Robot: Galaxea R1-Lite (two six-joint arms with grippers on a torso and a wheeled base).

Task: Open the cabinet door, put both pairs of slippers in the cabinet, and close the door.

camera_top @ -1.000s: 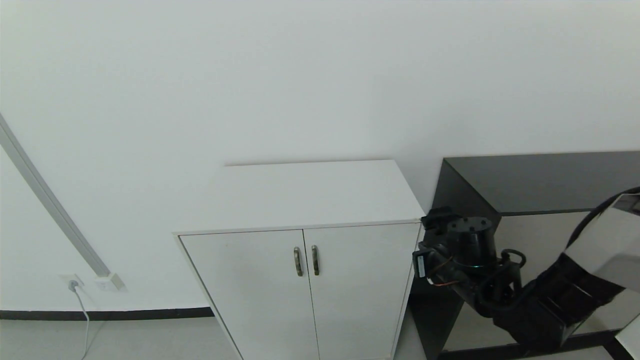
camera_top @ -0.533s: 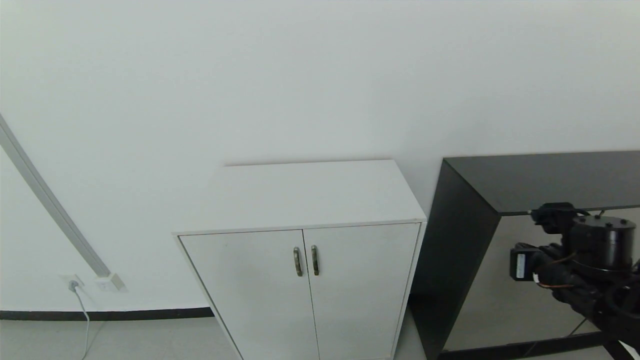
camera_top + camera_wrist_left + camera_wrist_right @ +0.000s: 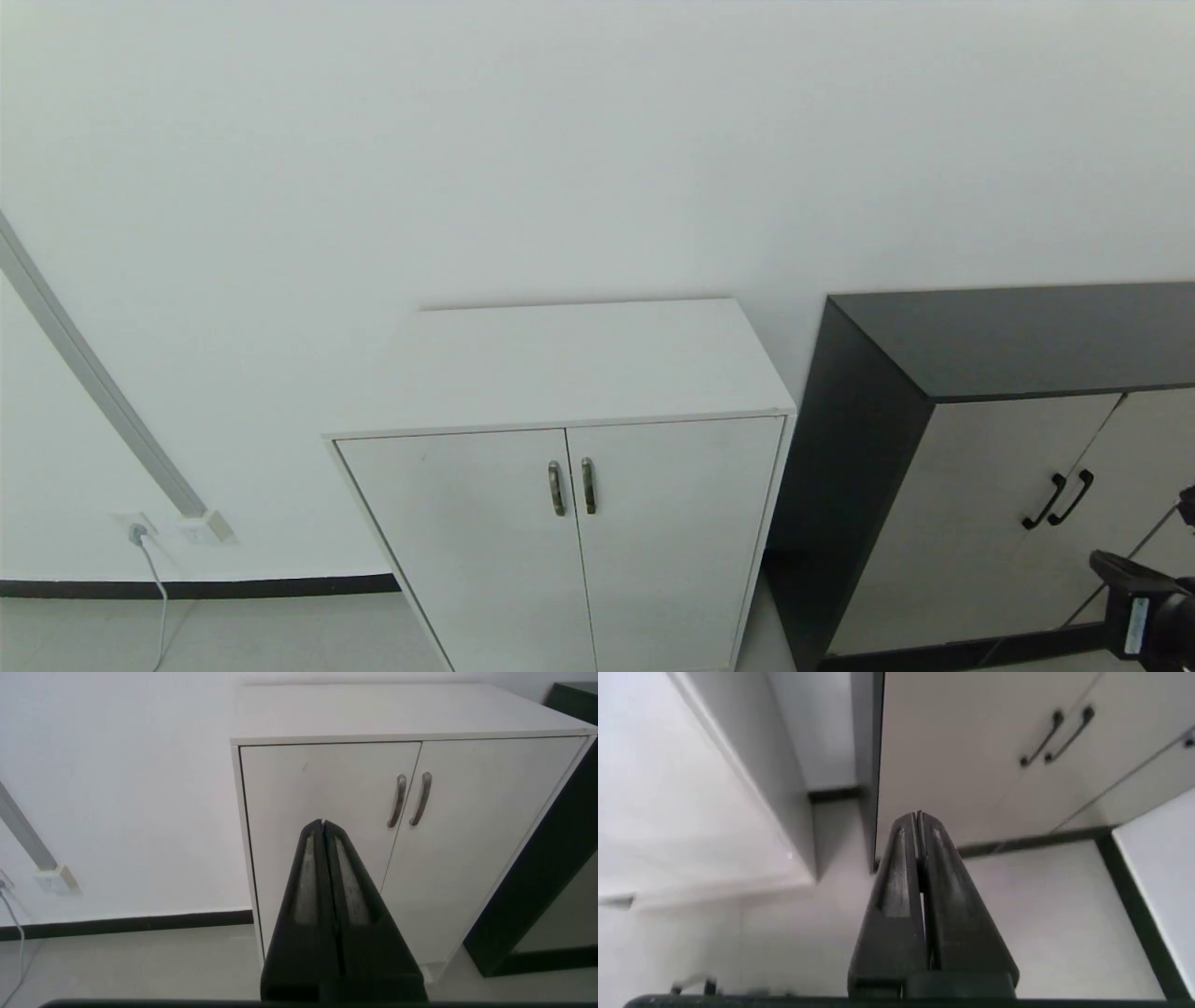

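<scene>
The white cabinet stands against the wall with both doors closed. Its two metal handles sit side by side at the middle seam. My left gripper is shut with nothing in it, held a little way in front of the left door, left of the handles. My right gripper is also shut and empty, low near the floor in front of the black cabinet. The right arm is at the head view's lower right corner.
A black cabinet with pale doors and black handles stands right beside the white one. A wall socket with a cable and a slanted conduit are on the wall to the left. Floor lies in front.
My right arm has swung away from the white cabinet's right edge, rightward and down to the corner, uncovering the black cabinet's doors. The white cabinet's doors stayed closed.
</scene>
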